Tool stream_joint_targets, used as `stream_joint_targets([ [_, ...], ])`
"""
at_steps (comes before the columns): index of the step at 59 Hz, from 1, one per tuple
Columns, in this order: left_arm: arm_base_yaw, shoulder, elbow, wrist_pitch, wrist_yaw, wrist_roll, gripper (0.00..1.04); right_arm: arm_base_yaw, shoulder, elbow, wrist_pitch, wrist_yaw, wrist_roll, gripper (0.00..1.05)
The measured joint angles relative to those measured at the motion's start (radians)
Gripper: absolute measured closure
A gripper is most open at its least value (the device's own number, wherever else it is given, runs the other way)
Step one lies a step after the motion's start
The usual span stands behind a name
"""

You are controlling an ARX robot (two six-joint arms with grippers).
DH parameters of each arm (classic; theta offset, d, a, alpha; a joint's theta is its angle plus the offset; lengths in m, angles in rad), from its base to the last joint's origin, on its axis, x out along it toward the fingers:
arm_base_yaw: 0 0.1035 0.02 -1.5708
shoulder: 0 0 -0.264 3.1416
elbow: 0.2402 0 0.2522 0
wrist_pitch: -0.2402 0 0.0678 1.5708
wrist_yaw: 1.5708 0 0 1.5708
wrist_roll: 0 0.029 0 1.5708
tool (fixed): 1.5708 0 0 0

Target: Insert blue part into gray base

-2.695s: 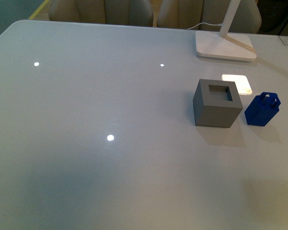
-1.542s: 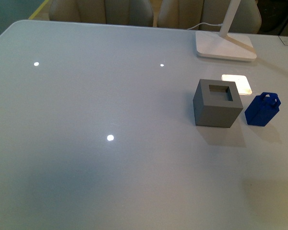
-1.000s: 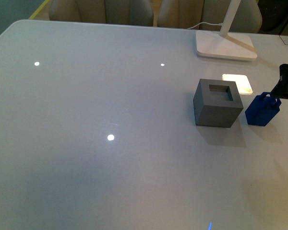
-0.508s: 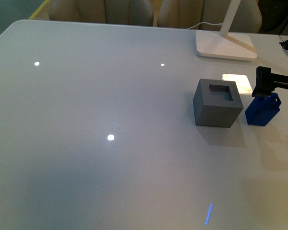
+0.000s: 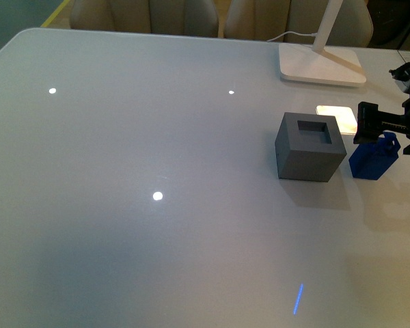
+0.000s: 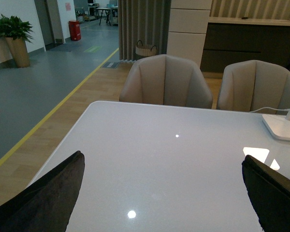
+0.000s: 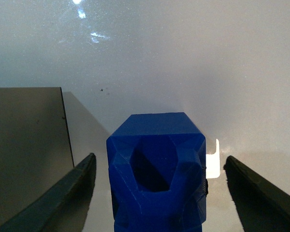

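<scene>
While the right gripper [image 5: 391, 128] hangs low over the far right side of the white table [image 5: 123, 150], its fingers [image 7: 79, 186] stand apart, one on each flank of the blue part [image 5: 373, 161]. The right wrist view shows a strip of tabletop between each finger and the block, so they are clamped on nothing. From the front, only one dark finger shows clearly, just above the part's looped top and on the side nearer the gray base [image 5: 309, 147]; the rest of the gripper runs off the picture's edge.

That blue part stands upright on the table with its loop on top, just to the right of the gray base and apart from it by a narrow gap. It is outside the cube. The gray base sits flat with its square hole facing up.

Seen from the left wrist, the left gripper [image 6: 159, 203] has its two dark fingers spread wide, with bare tabletop between them.

Behind the cube lies a bright patch of reflected light [image 5: 338, 116], and farther back the white lamp base [image 5: 321, 68]. Beige chairs [image 6: 166, 82] stand at the table's far edge.
</scene>
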Motion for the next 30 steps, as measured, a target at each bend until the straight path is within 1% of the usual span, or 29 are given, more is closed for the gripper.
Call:
stream_joint_targets([
  [2, 0.0, 0.0, 0.0, 0.0, 0.0, 0.0, 0.07, 0.0, 0.0, 0.0, -0.001, 0.0, 0.002, 0.34],
  [9, 0.0, 0.0, 0.0, 0.0, 0.0, 0.0, 0.07, 0.0, -0.004, -0.006, -0.001, -0.018, 0.016, 0.54],
  [11, 0.0, 0.0, 0.0, 0.0, 0.0, 0.0, 0.07, -0.001, -0.011, -0.013, -0.001, -0.023, 0.016, 0.57],
  [16, 0.0, 0.0, 0.0, 0.0, 0.0, 0.0, 0.07, -0.003, -0.035, -0.041, -0.001, -0.031, 0.018, 0.6],
  [30, 0.0, 0.0, 0.0, 0.0, 0.0, 0.0, 0.07, 0.0, -0.173, -0.12, -0.008, -0.071, 0.019, 0.6],
])
